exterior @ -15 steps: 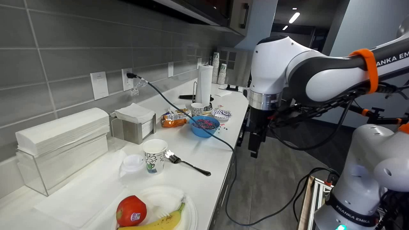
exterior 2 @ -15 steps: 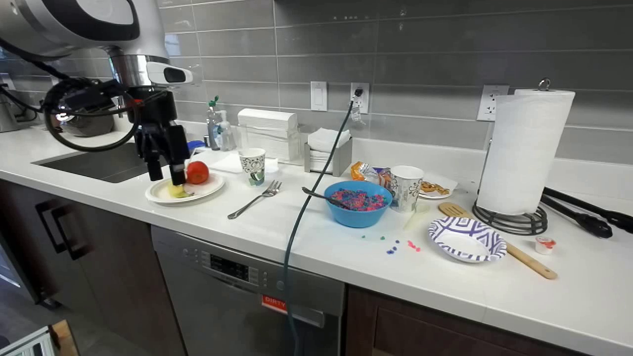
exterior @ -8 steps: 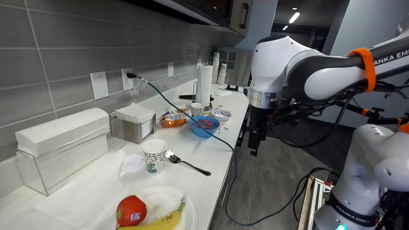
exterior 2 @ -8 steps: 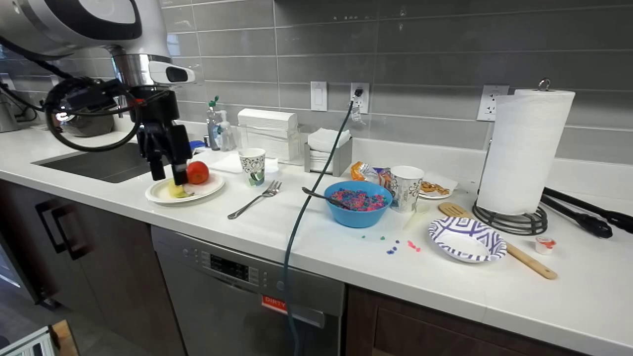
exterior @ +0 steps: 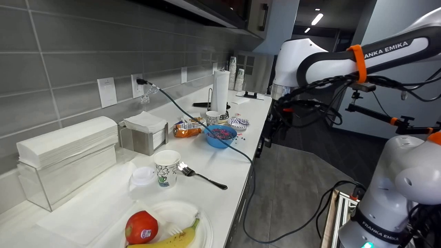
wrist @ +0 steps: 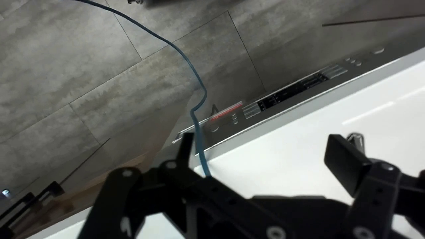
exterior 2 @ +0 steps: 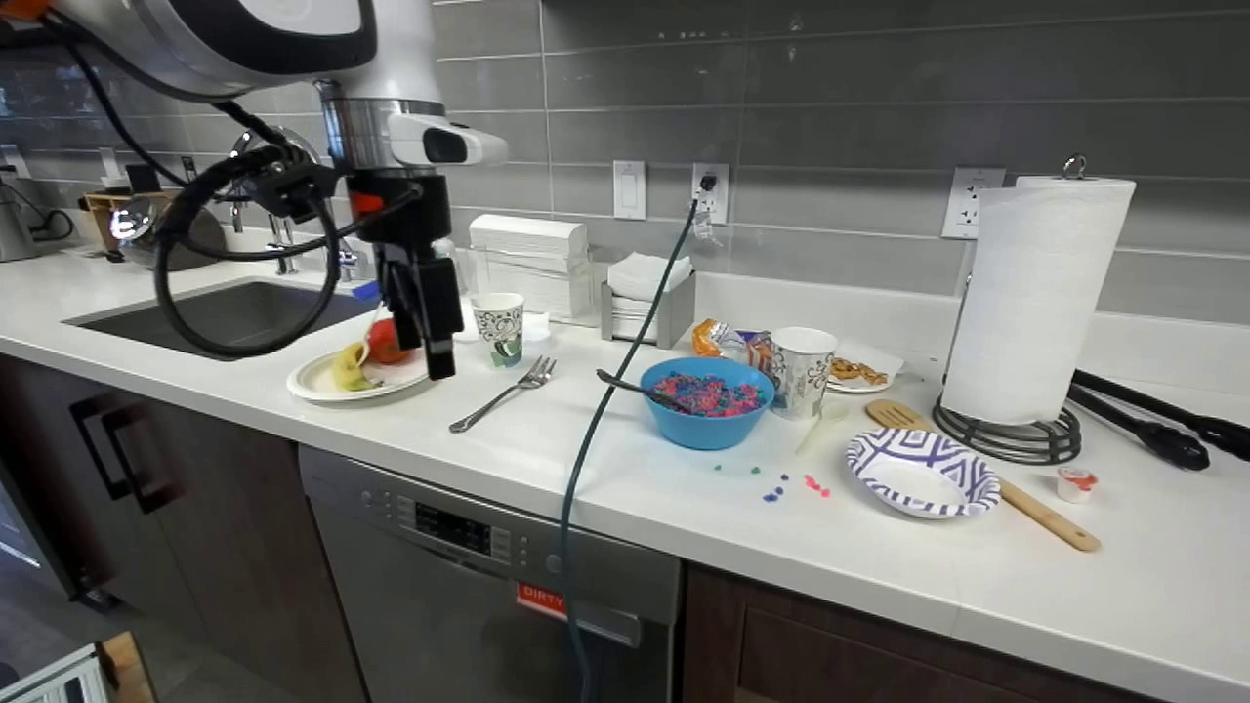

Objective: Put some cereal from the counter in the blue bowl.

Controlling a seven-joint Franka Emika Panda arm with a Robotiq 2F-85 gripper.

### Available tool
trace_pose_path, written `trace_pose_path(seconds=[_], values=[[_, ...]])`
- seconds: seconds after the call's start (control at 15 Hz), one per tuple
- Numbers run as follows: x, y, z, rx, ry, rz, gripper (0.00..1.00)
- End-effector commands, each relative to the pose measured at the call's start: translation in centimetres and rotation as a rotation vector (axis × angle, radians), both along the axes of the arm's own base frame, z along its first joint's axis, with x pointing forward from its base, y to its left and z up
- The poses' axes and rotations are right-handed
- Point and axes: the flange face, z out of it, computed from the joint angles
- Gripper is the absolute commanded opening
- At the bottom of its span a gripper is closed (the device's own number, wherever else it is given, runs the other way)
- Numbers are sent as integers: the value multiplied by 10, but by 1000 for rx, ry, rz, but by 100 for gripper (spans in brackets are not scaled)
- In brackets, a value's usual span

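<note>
The blue bowl shows in both exterior views [exterior: 217, 142] [exterior 2: 705, 432]. It stands on the white counter [exterior 2: 664, 510] and holds pink, blue and purple cereal [exterior 2: 721, 395]. A dark spoon [exterior 2: 640, 389] leans in it, its handle over the rim. A few loose cereal pieces [exterior 2: 816, 485] lie on the counter in front of the bowl, near the front edge. My gripper [exterior 2: 424, 357] hangs over the front part of the counter, between the fruit plate and the bowl, well apart from the bowl. In the wrist view my gripper [wrist: 262, 156] is wide open and empty. The bowl is out of the wrist view.
A dark cable [exterior 2: 625, 376] runs from the wall outlet past the bowl to the floor. A fork [exterior 2: 503, 393], patterned bowl [exterior 2: 918, 488], wooden spatula [exterior 2: 1045, 516], paper cups [exterior 2: 803, 366], plate with fruit [exterior 2: 322, 383] and paper towel roll [exterior 2: 1045, 303] stand or lie on the counter.
My arm and gripper have moved along the counter toward the bowl, away from the fruit plate. The bowl, spoon, fork and loose cereal have not moved.
</note>
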Motion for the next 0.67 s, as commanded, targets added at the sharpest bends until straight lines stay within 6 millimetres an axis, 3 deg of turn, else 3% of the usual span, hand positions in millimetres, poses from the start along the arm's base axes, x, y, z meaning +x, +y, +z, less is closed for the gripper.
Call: trace_pose_path(seconds=[0.0,0.6], values=[[25,-39,-16,17,-37,-104,100],[69,-178,-34,74,-113,-527,100]])
